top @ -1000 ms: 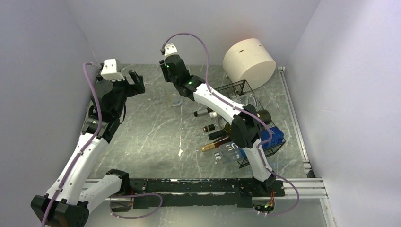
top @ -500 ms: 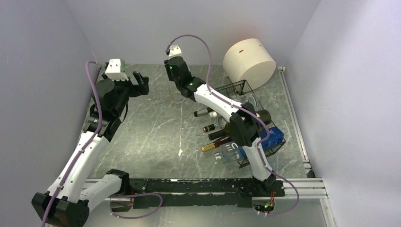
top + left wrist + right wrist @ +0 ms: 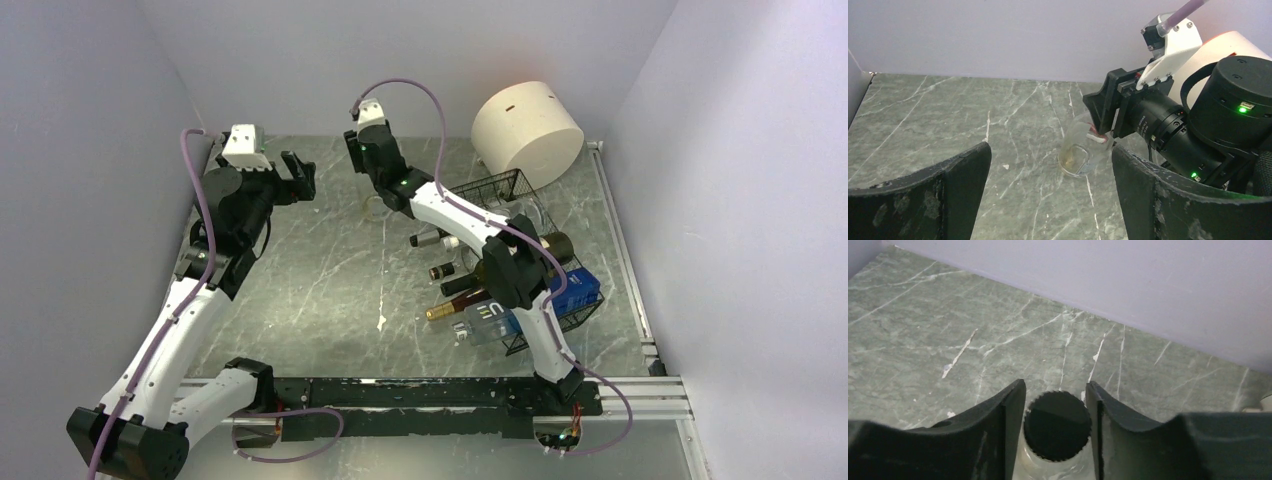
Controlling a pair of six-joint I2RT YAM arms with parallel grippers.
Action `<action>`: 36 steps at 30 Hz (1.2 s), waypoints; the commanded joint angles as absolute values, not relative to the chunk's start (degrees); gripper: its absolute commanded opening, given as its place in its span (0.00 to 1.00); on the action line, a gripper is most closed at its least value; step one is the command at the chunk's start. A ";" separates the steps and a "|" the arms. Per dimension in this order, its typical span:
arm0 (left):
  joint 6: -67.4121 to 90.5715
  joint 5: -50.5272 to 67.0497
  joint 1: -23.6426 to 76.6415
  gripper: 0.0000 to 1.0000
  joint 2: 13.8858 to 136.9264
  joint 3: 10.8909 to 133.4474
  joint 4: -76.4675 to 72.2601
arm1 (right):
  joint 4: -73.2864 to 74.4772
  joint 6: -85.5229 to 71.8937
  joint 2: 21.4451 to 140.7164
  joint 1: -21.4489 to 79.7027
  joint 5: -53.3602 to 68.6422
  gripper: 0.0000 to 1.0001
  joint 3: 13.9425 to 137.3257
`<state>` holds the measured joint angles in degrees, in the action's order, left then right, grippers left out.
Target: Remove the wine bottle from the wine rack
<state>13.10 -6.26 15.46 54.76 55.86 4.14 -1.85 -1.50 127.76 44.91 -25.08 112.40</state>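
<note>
Wine bottle (image 3: 372,205), clear glass with a black cap (image 3: 1058,426), off the wine rack (image 3: 505,185), tipped a little near the far edge of the counter (image 3: 320,270). Right end effector (image 3: 1055,390) about half open, fingers (image 3: 998,430) on both sides of the cap. Left end effector (image 3: 298,172) wide open, holding nothing, up over the far left corner. Wine rack by the right edge, other bottles (image 3: 455,285) lying in it.

White veins streak the grey-green table (image 3: 320,270); wine rack (image 3: 503,186) black, cylinder (image 3: 527,130) cream, wine bottle (image 3: 1079,150) clear.
</note>
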 commanded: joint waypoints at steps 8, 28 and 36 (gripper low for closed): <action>14.06 -3.91 15.29 0.94 55.33 57.04 2.32 | 1.46 1.02 113.79 44.85 -19.44 0.88 111.59; 14.70 -2.03 15.95 0.94 58.52 57.36 2.68 | 34.92 9.77 79.93 45.68 -17.38 0.93 82.18; 14.21 -6.47 18.00 0.94 61.53 56.80 2.94 | 43.05 15.72 77.34 48.76 -26.65 1.00 75.94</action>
<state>14.39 -3.92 16.49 60.93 55.86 4.12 37.01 11.42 78.06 47.46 -20.29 78.87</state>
